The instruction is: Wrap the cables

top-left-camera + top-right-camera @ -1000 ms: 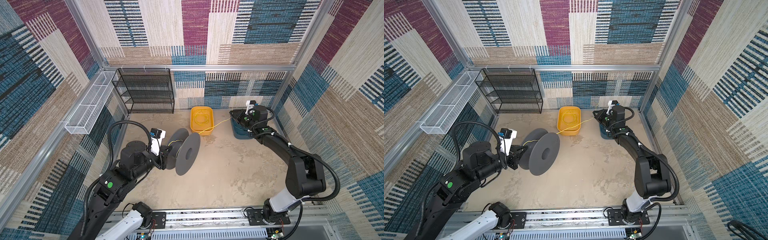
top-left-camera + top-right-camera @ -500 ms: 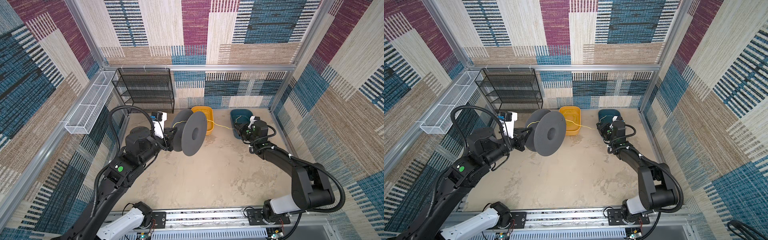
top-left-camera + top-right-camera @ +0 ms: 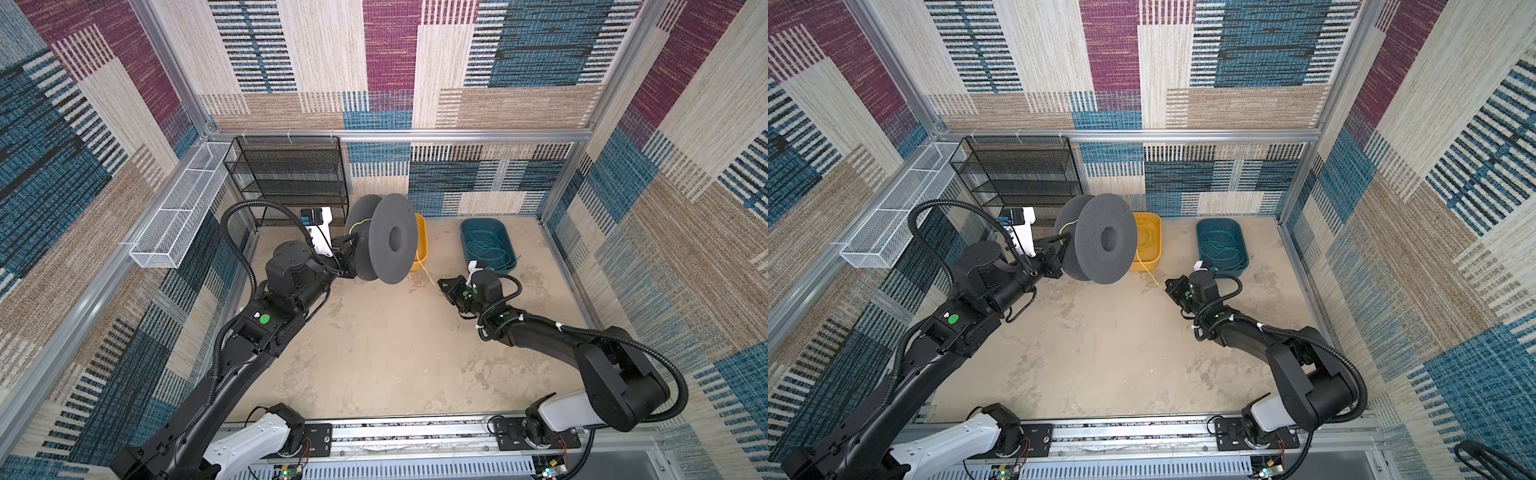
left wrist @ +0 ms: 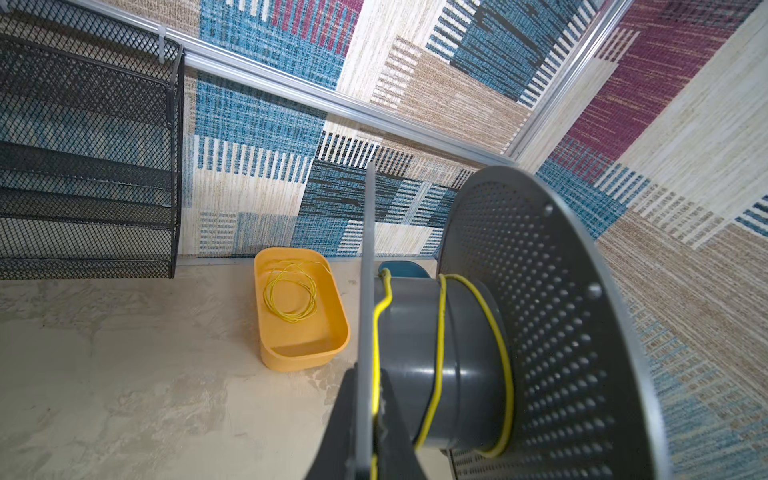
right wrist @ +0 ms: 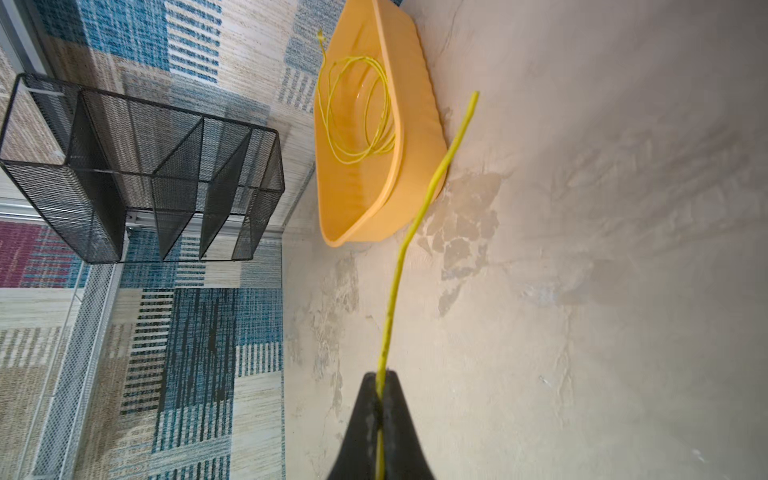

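the right hand is clamped on the cable, which runs toward the spool. the left hand pinches its flange, with loose turns on the hub. beyond, more coils lie in the tub. slack could let turns slip, or a pull could drag the tub.

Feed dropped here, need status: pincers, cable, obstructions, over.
Left pincer shut on grey perforated plastic spool, held aloft. Right pincer shut on thin yellow cable; few turns on hub, rest coiled in yellow plastic tub. Nothing between them.
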`<state>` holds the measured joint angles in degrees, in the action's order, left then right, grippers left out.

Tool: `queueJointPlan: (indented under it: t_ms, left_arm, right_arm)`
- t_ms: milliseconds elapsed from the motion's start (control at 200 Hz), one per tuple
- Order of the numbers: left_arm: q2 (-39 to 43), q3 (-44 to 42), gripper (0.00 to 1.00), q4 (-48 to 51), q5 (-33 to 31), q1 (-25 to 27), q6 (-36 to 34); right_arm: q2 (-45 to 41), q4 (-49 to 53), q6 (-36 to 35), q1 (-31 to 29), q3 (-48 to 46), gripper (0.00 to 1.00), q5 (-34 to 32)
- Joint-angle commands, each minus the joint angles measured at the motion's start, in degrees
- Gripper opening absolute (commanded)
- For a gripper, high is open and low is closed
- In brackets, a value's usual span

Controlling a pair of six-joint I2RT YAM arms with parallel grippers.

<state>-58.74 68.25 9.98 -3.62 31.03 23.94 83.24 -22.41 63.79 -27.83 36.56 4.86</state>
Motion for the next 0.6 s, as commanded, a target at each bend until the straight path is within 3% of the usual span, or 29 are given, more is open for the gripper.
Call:
queueJointPlan:
  t_ms: [0, 356, 596]
  left_arm:
    - [-0.5, -0.1, 0.0, -10.9, -6.0, -0.2, 3.2]
    - [-5.4, -2.5, 0.0, -8.8, -22.3, -0.1, 6.1]
    - [-8.1, -2.1, 0.0, -3.8, -26.7, 0.0, 5.6]
  right_arm:
    - [0.4, 0.7, -1.6, -3.3, 1.6, 0.0, -5.6]
    - [-0.6, 10.4, -4.9, -16.2, 6.5, 0.0, -20.2]
    - [-4.3, 17.2, -10.5, -22.9, 10.9, 0.0, -30.9]
